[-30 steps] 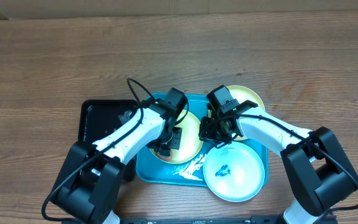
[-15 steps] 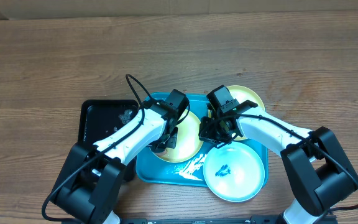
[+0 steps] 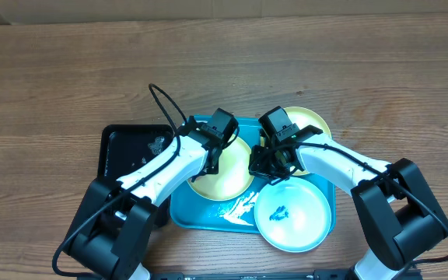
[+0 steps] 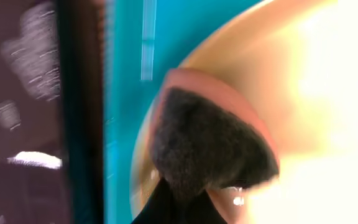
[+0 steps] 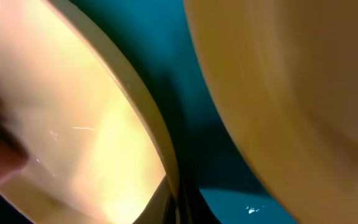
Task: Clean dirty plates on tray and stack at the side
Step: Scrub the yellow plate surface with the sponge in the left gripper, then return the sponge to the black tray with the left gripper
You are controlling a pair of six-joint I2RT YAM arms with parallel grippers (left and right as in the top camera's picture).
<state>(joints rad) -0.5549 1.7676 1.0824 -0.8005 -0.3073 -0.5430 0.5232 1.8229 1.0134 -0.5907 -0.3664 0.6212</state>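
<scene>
**Two grippers, one plate: scrub and steady**

The left gripper (image 3: 211, 161) is pressed together on a dark grey, pink-backed scouring sponge (image 4: 210, 143). The sponge juts ahead of the fingers and lies against the pale-centred, yellow-green-rimmed round plastic plate (image 3: 225, 183) directly beneath it. I judge it is held that way so the rough face rubs the plate's left edge.

The right gripper (image 3: 273, 169) pinches the same plate by its rim, on the side away from the sponge, probably to keep it from sliding. This plate rests face up in the large cyan rectangular plastic tray (image 3: 189, 214). Being round, it has no long axis. The tray's long axis runs from one gripper across to the other.

A second yellow-green plate (image 3: 313, 124) sits just beyond the right gripper, and a light blue round plate (image 3: 302, 222) with a dark scribble lies behind it, toward the robot. A smaller black tray (image 3: 127, 148) lies outboard of the left gripper. Nothing is stacked aside yet.
</scene>
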